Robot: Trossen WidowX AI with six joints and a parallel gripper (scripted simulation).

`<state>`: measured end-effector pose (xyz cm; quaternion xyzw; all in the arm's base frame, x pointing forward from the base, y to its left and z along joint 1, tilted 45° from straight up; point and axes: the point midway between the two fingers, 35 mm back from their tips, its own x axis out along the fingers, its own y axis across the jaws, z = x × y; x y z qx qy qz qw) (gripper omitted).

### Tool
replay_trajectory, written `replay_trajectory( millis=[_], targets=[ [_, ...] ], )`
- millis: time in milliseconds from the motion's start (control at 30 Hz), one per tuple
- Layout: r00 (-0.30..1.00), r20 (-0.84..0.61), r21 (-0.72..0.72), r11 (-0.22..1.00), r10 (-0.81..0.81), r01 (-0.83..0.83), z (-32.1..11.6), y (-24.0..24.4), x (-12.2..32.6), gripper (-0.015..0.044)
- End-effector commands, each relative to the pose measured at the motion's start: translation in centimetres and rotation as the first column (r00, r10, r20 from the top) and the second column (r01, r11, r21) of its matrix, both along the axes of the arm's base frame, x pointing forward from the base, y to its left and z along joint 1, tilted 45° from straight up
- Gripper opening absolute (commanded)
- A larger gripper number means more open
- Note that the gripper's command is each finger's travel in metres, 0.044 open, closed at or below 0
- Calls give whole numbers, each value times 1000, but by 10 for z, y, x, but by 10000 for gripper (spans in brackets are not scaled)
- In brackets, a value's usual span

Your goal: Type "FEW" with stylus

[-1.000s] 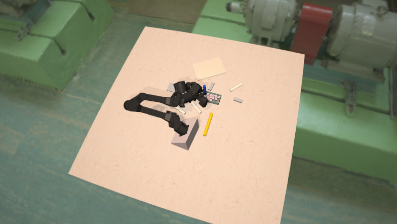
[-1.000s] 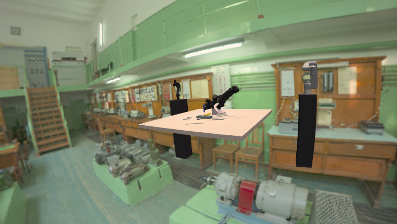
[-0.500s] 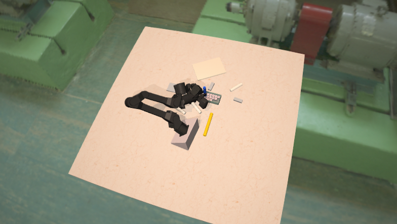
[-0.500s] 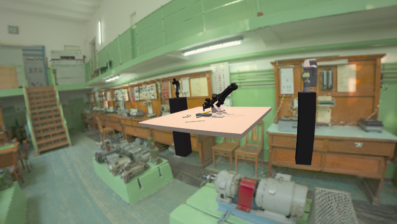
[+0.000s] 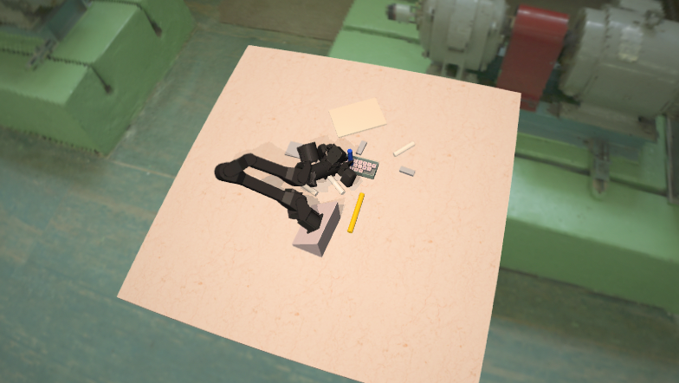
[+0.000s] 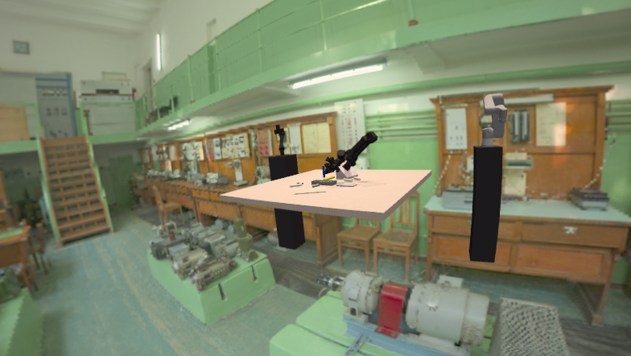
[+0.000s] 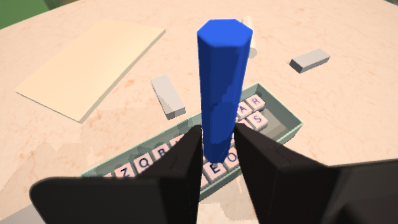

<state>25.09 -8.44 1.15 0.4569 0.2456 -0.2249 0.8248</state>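
My gripper (image 5: 351, 164) (image 7: 217, 131) is shut on the blue stylus (image 5: 350, 153) (image 6: 323, 171) (image 7: 222, 75), which stands nearly upright between the fingertips. The keyboard (image 5: 376, 170) (image 6: 324, 182) (image 7: 286, 120) is a green-grey tray with pale lettered keys. In the wrist view the stylus's lower end overlaps the far edge of the E key (image 7: 215, 169), with the O key (image 7: 233, 155) just to its right. Whether the tip touches a key cannot be told. The fingers and stylus hide the keys at the left front and part of the middle; F and W cannot be seen.
A cream board (image 5: 357, 117) (image 7: 95, 65) lies behind the keyboard. Small grey blocks (image 5: 361, 147) (image 7: 168, 96) and a white rod (image 5: 404, 148) lie around it. A yellow rod (image 5: 355, 212) and a grey wedge (image 5: 329, 233) lie in front.
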Motion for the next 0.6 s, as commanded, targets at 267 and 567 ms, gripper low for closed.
replay_trajectory(
  millis=[267, 567],
  targets=[
    [1000, -3, 3, 1000, -6, 6, -5, 4, 0, 81],
    [1000, -3, 4, 1000, -6, 6, -8, 6, 1, 81]
  ],
)
